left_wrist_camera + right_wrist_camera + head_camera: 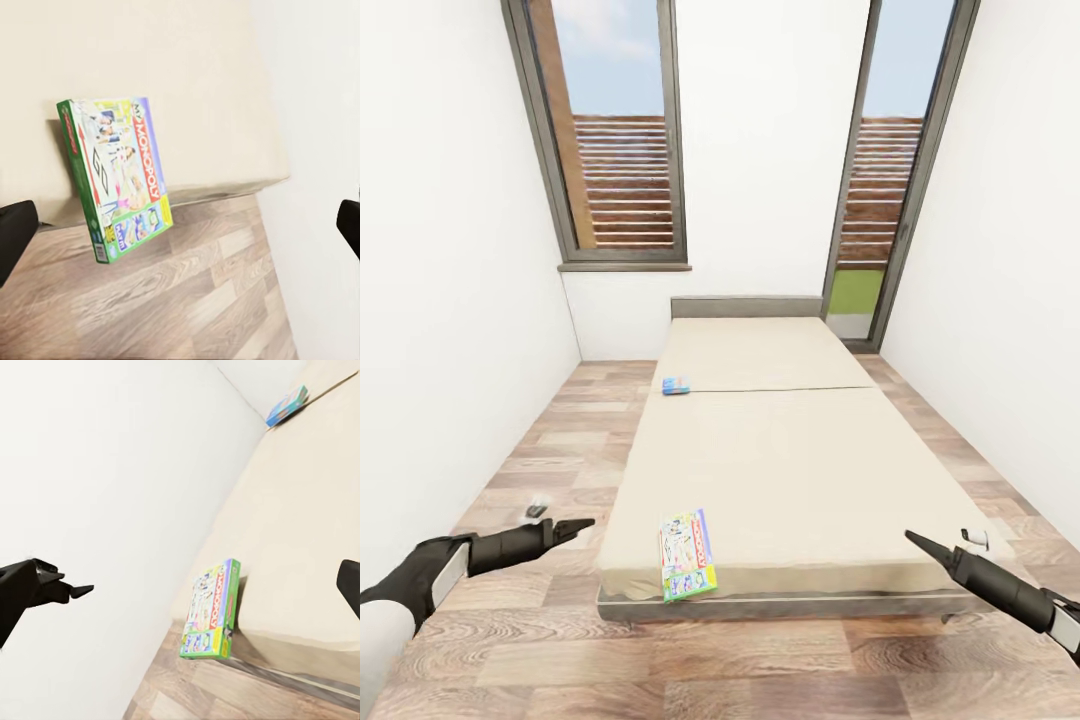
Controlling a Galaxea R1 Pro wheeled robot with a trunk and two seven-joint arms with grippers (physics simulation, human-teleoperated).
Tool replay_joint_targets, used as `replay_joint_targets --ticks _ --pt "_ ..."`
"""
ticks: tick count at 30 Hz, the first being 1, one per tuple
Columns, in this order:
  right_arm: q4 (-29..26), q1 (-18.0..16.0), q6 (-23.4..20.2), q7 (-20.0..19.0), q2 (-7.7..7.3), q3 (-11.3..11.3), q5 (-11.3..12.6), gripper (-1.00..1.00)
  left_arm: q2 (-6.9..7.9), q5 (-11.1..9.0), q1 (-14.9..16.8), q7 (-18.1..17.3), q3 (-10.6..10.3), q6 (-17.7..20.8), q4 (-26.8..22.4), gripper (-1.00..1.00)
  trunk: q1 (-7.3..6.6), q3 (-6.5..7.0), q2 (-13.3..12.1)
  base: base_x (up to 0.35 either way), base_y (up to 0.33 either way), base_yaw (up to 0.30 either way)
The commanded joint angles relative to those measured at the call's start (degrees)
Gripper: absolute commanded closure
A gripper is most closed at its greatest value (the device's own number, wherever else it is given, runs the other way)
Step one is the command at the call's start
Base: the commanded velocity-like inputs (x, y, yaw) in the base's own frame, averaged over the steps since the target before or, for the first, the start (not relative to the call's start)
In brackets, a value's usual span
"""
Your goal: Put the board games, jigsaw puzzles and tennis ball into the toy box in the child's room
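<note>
- Monopoly board game is seen at the foot edge of the bed, one end overhanging; blue game lies at the left edge, further up
- judged light, stiff, slick; best pinched by the overhanging edge
- left gripper & right gripper are empty, jaws apart

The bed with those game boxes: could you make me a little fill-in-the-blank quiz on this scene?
1. The Monopoly box lies on the ___, overhanging its near edge.
2. The light blue game box lies ___ from the robot than the Monopoly box.
3. The left gripper and the right gripper both hold ___.

Missing words: bed; farther; nothing
</note>
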State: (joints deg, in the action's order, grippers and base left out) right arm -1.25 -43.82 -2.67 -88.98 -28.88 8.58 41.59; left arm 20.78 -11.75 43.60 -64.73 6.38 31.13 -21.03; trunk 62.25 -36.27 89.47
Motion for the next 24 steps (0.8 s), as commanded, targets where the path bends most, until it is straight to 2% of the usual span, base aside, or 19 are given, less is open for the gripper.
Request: replay_joint_targets --ticks 1,6,9,15,16,17,21,24 --pt "0.0 0.0 -0.7 -0.2 0.0 0.5 0.5 -1.0 -0.55 -0.2 0.0 1.2 0.1 0.6 0.1 -1.0 0.0 -0.05 0.0 0.0 0.0 0.0" --pt "-1.4 0.0 -4.7 -0.2 0.32 0.4 0.7 -1.0 -2.47 -0.3 0.0 6.6 0.1 1.0 0.8 -1.0 0.0 -0.05 0.0 0.0 0.0 0.0" --pt "-5.2 0.0 -8.7 -0.2 1.37 0.3 0.8 -1.0 -3.26 -0.4 0.0 9.0 0.2 1.1 1.6 -1.0 0.0 -0.05 0.0 0.0 0.0 0.0" --pt "-12.9 0.1 -14.2 -0.2 2.69 0.4 0.9 -1.0 -3.67 -0.5 0.0 10.2 0.2 1.1 2.1 -1.0 0.0 -0.05 0.0 0.0 0.0 0.0" --pt "-14.9 0.4 -16.9 -0.2 3.02 0.4 0.9 -1.0 -3.72 -0.5 0.0 10.4 0.2 1.1 2.1 -1.0 0.0 -0.05 0.0 0.0 0.0 0.0" --pt "-14.9 0.4 -16.9 -0.2 3.02 0.4 0.9 -1.0 -3.72 -0.5 0.0 10.4 0.2 1.1 2.1 -1.0 0.0 -0.05 0.0 0.0 0.0 0.0" --pt "-18.3 1.7 -23.0 -0.2 3.52 0.3 0.8 -1.0 -3.78 -0.5 0.0 10.7 0.3 1.1 2.2 -1.0 0.87 -0.77 1.6 0.0 0.0 0.0" --pt "-21.0 2.8 -25.9 -0.2 3.46 0.3 0.8 -1.0 -3.8 -0.5 0.0 10.8 0.4 1.1 2.2 -1.0 1.53 -1.31 2.8 0.0 0.0 0.0"
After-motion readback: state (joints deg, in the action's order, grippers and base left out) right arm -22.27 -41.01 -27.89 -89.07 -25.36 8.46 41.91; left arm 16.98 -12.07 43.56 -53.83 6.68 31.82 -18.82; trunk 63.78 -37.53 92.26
